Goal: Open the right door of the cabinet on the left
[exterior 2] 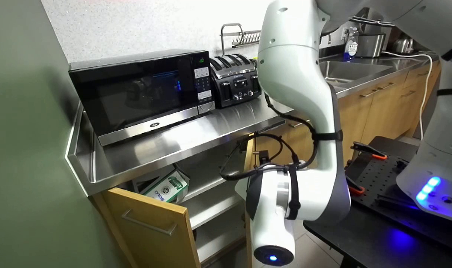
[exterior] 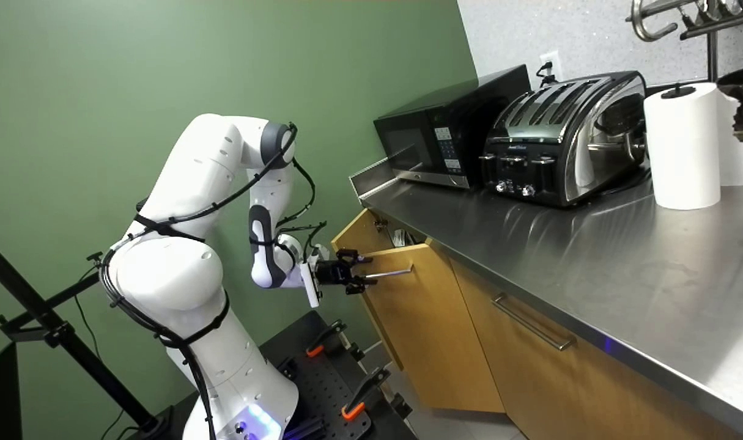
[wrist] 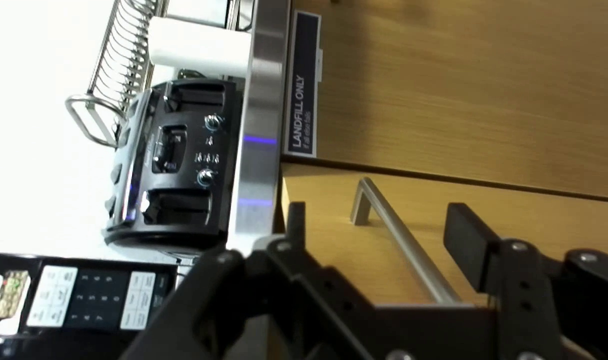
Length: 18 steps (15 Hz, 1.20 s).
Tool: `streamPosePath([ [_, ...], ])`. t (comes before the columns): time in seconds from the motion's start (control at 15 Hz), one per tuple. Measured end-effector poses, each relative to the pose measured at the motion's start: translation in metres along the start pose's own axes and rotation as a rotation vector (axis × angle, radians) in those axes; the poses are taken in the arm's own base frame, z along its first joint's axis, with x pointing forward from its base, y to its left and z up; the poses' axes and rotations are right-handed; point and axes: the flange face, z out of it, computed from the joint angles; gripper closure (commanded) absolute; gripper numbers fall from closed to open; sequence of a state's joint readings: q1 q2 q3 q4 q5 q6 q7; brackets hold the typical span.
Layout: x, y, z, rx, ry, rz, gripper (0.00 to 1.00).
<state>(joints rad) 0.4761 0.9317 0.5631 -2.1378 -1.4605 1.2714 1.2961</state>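
Both exterior views: steel worktop (exterior: 530, 250) along a speckled white wall (exterior: 512, 30), its left edge beside a green wall (exterior: 347, 73). A black microwave (exterior: 432, 143) stands near the left back corner, a toaster (exterior: 561, 134) just beside it, and a paper roll (exterior: 683, 146) farther right, near the toaster; in an exterior view a sink (exterior 2: 356, 70) is let into the worktop farther right.

Cabinet (exterior 2: 207, 167): below the front edge, at the left front corner, with pale shelves (exterior 2: 214, 213) and a box (exterior 2: 170, 190) inside. Its right door (exterior: 432, 324) is a flat light-brown panel, taller than wide, with a slim silver handle (wrist: 404, 235) close to its top; it stands open at an angle, projecting past the worktop's front edge. Directly to its right is a wood front (wrist: 459, 100) bearing a label (wrist: 304, 82), "LANDFILL ONLY". The left door (exterior 2: 147, 242) also stands open.

Arm (exterior: 206, 153): white, mounted on a black stand (exterior 2: 356, 238) apart from the front edge. It bends at the top, and the forearm (exterior 2: 292, 74) hangs before the worktop, with the tool (wrist: 376, 225) turned toward the right door. The fingers (wrist: 466, 240) are apart; the handle lies between them, and the wrist view shows a gap on each side of it.
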Motion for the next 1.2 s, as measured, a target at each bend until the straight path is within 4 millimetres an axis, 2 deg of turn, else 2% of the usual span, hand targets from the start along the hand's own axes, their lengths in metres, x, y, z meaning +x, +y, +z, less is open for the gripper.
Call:
streamPosePath([
  [0.47, -0.013, 0.112, -0.021, 0.149, -0.029, 0.121, 0.00],
  [0.6, -0.008, 0.142, -0.019, 0.237, 0.000, 0.176, 0.00],
  [0.8, -0.002, 0.187, -0.001, 0.392, 0.058, 0.251, 0.00],
  [0.87, 0.000, 0.197, 0.007, 0.403, 0.062, 0.264, 0.00],
  [0.93, 0.000, 0.197, 0.011, 0.393, 0.055, 0.266, 0.00],
  [1.2, -0.002, 0.184, -0.004, 0.394, 0.078, 0.241, 0.00],
])
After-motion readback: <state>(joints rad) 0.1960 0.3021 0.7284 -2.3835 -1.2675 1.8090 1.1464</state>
